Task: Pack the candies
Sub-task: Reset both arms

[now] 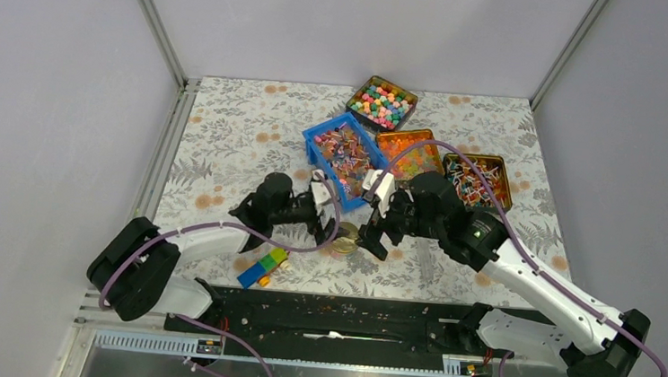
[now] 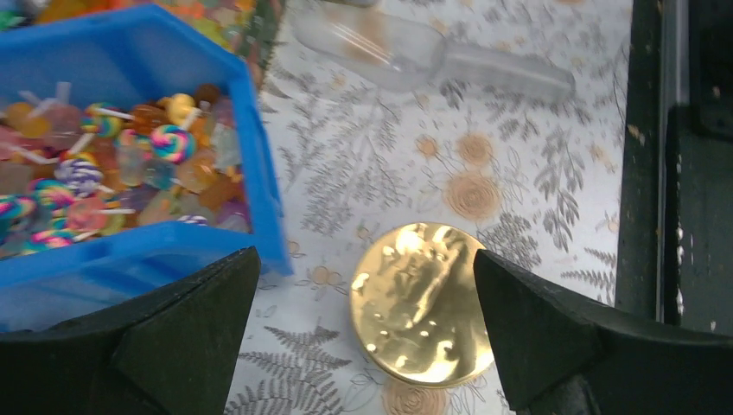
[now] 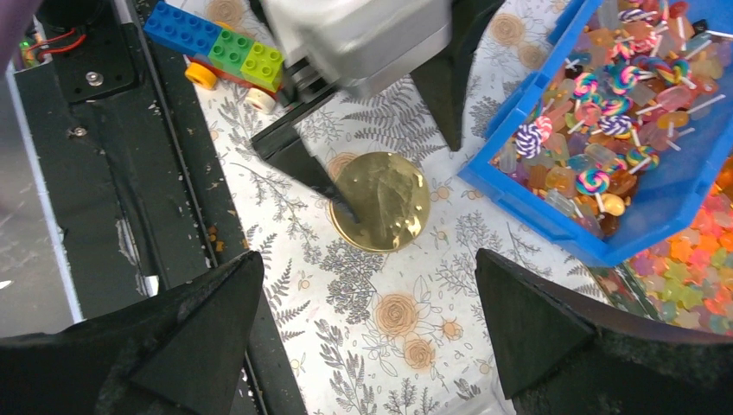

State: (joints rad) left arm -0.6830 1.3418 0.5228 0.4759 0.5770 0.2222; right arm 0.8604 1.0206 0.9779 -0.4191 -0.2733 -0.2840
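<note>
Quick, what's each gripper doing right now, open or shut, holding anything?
Left gripper: open, empty, over the gold disc.
Right gripper: open, empty.

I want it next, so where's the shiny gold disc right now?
In the top view the gold disc lies flat on the tablecloth, front centre, just on the near side of the blue bin and right of the toy brick car.

Floral table (image 1: 226,135) carries a blue bin (image 1: 312,147), three tins (image 1: 362,89), a gold disc (image 2: 419,303).

Blue bin (image 2: 130,264) cropped left, clear scoop (image 2: 389,52) blurred
</note>
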